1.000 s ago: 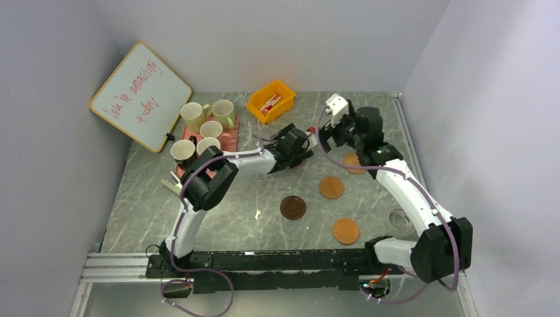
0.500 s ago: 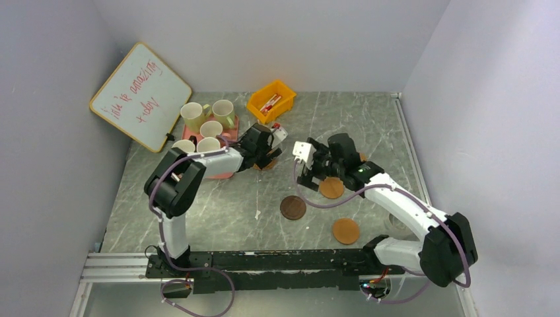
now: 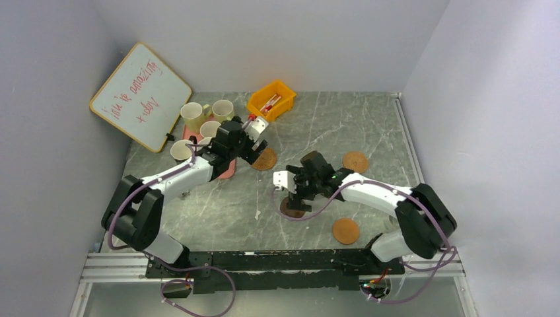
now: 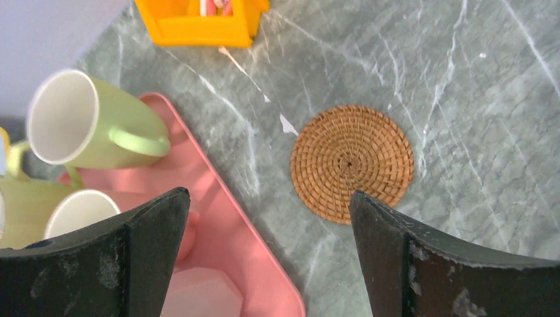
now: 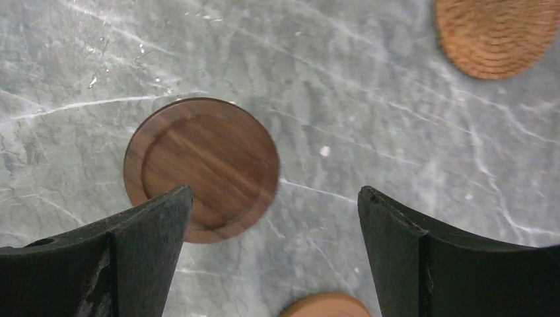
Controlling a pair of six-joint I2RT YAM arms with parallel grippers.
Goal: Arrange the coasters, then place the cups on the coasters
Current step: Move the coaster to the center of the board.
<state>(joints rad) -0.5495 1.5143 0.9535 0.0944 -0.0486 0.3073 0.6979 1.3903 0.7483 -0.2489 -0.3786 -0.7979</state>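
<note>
Woven wicker coaster [image 4: 352, 164], smooth wooden dark coaster [image 5: 201, 168], on veined grey marble-look table [image 4: 475, 99].

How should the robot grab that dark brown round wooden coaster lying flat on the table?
Probably by its outer rim, coming in at a tilt. The dark brown round wooden coaster is a thin disc lying flat on the grey marble table, so it has no tall side to pinch. One finger should go over and one under the rim at one edge.
</note>
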